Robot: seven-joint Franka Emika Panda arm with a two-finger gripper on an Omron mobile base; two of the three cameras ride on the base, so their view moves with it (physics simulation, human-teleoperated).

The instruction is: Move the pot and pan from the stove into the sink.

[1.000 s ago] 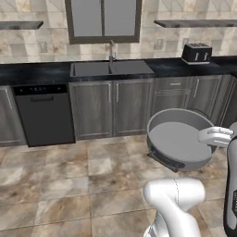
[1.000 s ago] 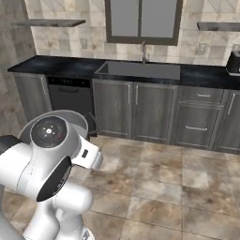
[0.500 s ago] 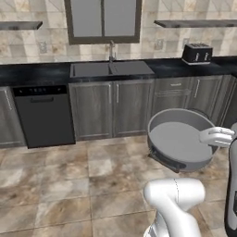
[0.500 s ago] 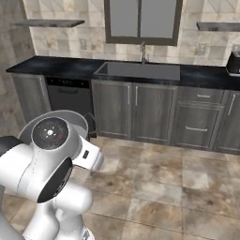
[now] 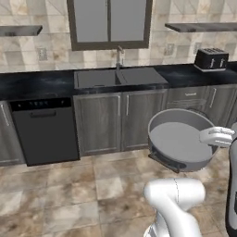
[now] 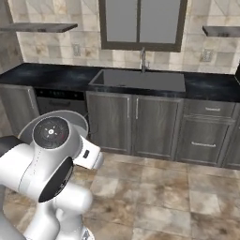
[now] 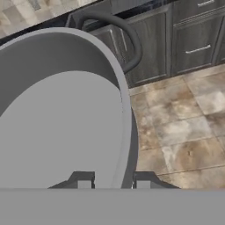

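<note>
Comparing this moment with the pictures of a second earlier, almost nothing is found to have changed: the pot is seen at the same spot before the arm, and the sink only looks larger and lower in the left base view, which is read as a forward move of the base rather than of any thing. For the task, this is judged to be a steady carry, with the pot not yet brought to the sink.

The gripper is clenched on the rim of the pot; in the hand view one fingertip is seen inside the wall and one outside it. The pot is held tilted above the tiled floor, well short of the sink and to the right of it, in front of the cabinets below it.

Its pale interior and one loop handle are shown close up by the hand view. In the right base view the sink and faucet are given plainly, straight ahead.
</note>
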